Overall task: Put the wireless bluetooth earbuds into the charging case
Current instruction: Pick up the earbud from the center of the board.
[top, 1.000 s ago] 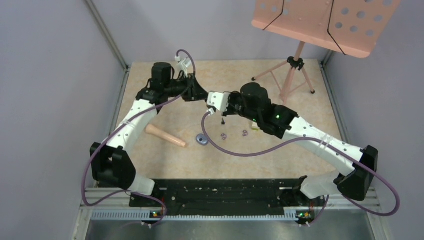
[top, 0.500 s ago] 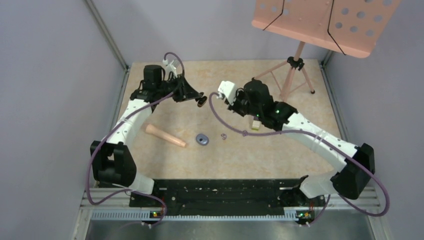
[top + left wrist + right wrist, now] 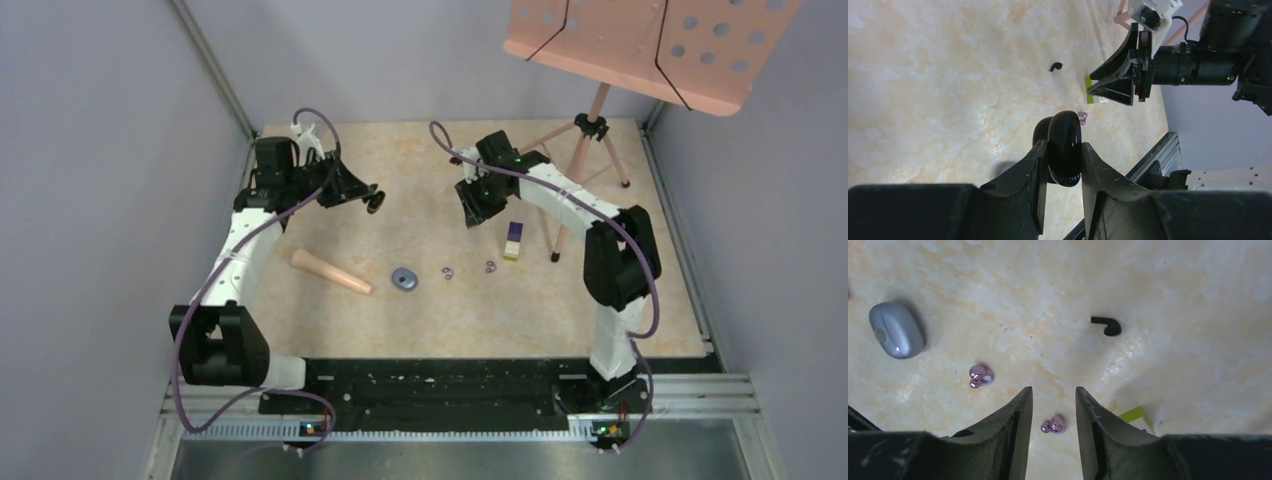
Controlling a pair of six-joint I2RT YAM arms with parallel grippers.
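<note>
two pale purple ring-like earbuds (image 3: 980,376) lie low in the right wrist view, the second purple bud (image 3: 1054,424) at bottom centre between the parted, empty fingers of the right gripper (image 3: 1053,392). only one tiny black stemmed earbud (image 3: 1107,326) shows, upper right of centre. one grey-blue oval pod (image 3: 896,330) sits upper left. the purple-and-yellow block (image 3: 513,241) is cut to a yellow corner there. the left gripper (image 3: 1064,150) is clamped on one glossy black rounded case (image 3: 1064,132), its lower part hidden between the fingers.

Left gripper (image 3: 1063,148) clamps a glossy black case (image 3: 1064,134), black earbud (image 3: 1055,66) beyond
</note>
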